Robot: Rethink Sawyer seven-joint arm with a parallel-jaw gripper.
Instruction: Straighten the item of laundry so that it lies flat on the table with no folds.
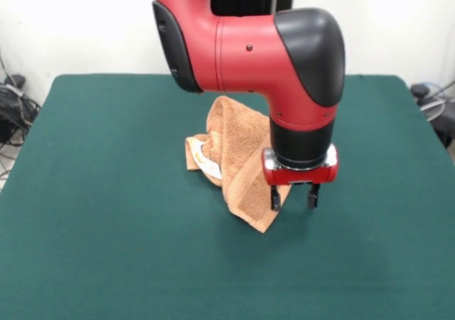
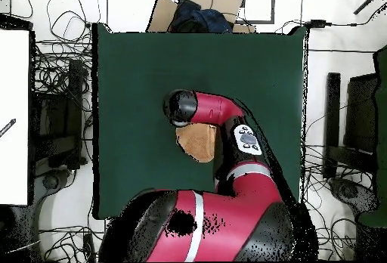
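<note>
Tangled cables (image 2: 53, 71) sprawl over the floor left of the table in the overhead view, more cables (image 2: 332, 154) on the right. A white panel (image 2: 15, 116) fills the left edge. A cardboard box (image 2: 198, 7) sits past the far side, dark cloth (image 2: 198, 18) on it.

The orange-tan towel (image 1: 238, 156) lies crumpled and folded near the middle of the green table (image 1: 106, 192); white label showing.

Towel (image 1: 238, 160) bunched mid-table (image 1: 106, 213), gripper (image 1: 293, 195) just beside its near corner
</note>
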